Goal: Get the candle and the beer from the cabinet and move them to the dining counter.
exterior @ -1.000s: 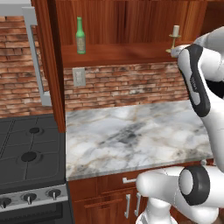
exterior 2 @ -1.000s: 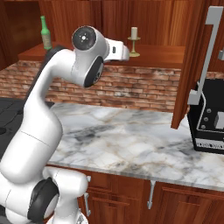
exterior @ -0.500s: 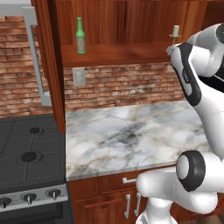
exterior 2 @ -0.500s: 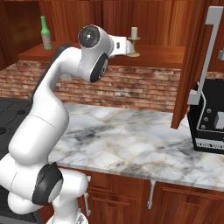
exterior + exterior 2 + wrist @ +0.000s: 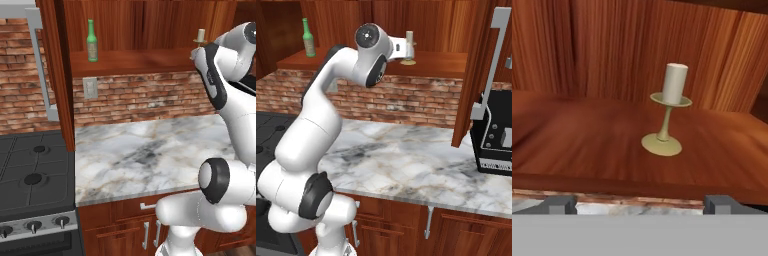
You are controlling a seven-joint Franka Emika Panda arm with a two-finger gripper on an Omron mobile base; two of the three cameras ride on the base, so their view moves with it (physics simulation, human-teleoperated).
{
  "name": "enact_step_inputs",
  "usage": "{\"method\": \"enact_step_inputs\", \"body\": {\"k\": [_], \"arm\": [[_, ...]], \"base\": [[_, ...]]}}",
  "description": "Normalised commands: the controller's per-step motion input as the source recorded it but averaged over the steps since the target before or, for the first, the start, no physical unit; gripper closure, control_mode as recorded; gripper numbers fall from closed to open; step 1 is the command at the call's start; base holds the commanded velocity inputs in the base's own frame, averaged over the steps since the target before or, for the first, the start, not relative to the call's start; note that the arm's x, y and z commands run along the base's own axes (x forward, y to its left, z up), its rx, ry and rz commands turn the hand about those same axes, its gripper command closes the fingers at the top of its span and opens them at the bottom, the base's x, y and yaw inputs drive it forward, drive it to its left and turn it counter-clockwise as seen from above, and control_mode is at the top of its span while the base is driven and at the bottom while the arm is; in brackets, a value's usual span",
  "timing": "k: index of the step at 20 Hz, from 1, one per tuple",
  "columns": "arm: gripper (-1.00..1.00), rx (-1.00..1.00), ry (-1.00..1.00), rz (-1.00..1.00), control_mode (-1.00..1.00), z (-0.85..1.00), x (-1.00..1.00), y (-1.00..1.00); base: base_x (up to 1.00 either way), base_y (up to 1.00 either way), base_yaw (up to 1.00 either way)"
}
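Note:
The candle (image 5: 672, 100), cream-white on a brass-yellow stick with a round saucer base, stands upright on the shelf of the open cabinet (image 5: 587, 145). It also shows as the candle (image 5: 200, 36) and the candle (image 5: 409, 42). My gripper (image 5: 640, 205) is open, level with the shelf's front edge, a short way before the candle and not touching it. From the side, the gripper (image 5: 412, 50) sits just left of the candlestick. The beer (image 5: 92, 41), a slim green bottle, stands at the shelf's left end, also seen as the beer (image 5: 306, 37).
Both cabinet doors hang open, their silver bar handles (image 5: 42, 65) (image 5: 491, 65) jutting out on each side. Below lie a marble worktop (image 5: 150, 155) backed by red brick, a black stove (image 5: 30, 175) at the left and a black appliance (image 5: 496, 135) at the right.
The hand has risen slightly and moved in toward the candle on the shelf. Candle and beer have not moved.

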Motion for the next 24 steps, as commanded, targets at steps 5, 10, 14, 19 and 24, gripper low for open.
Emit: {"method": "enact_step_inputs", "body": {"k": [5, 10, 14, 19, 24], "arm": [[-1.00, 0.07, 0.02, 0.00, -1.00, 0.00, 0.25, -0.01], [-1.00, 0.13, 0.04, 0.00, -1.00, 0.00, 0.21, -0.02], [-1.00, 0.13, 0.00, 0.00, -1.00, 0.00, 0.14, -0.14], [-1.00, 0.07, -0.01, 0.00, -1.00, 0.00, 0.14, -0.20], [-1.00, 0.01, -0.03, 0.00, -1.00, 0.00, 0.09, -0.08]], "base": [[0.00, 0.00, 0.00], [0.00, 0.00, 0.00], [0.00, 0.00, 0.00], [0.00, 0.00, 0.00], [0.00, 0.00, 0.00]]}}
